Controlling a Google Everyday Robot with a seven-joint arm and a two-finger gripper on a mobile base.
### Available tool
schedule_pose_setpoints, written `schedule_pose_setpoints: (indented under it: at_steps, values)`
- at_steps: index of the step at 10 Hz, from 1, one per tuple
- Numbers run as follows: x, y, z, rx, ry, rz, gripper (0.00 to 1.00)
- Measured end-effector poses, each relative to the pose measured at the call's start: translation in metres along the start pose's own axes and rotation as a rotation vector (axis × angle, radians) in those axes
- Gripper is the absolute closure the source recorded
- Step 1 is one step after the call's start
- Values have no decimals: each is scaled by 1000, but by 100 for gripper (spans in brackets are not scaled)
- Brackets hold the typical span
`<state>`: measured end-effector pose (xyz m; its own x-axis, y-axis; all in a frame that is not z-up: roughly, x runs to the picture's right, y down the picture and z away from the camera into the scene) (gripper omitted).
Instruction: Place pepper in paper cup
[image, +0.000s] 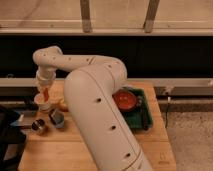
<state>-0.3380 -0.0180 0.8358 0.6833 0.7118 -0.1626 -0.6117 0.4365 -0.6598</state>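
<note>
My gripper (45, 89) hangs at the left end of the wooden table (100, 150), pointing down, just over the paper cup (42, 104). The fingers are shut on the pepper (46, 94), a slim red-orange piece that sticks out below them. The pepper's lower end is at the cup's rim, toward its right side; I cannot tell whether it touches the cup. The cup stands upright on the table. My large white arm sweeps across the middle of the view and hides much of the tabletop.
A dark blue-grey cup (57, 119) and a shiny metal can (38, 126) stand just in front of the paper cup. A round orange fruit (63, 105) lies to its right. A red bowl (125, 99) sits in a green tray (143, 116) on the right.
</note>
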Motion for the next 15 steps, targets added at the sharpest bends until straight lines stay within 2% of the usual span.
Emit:
schedule_pose_setpoints:
  at_steps: [3,5,7,9,12,15]
  values:
    - [-9,3,-36,18,-54,-4,100]
    - [-16,12,-63,22,-93,-20,100]
    - [-22,23,-81,30,-122,-45,100]
    - [-25,28,-86,44,-124,-61,100]
    - [-24,29,-80,55,-94,-70,100]
    - [-18,30,-62,34,-51,-70,100]
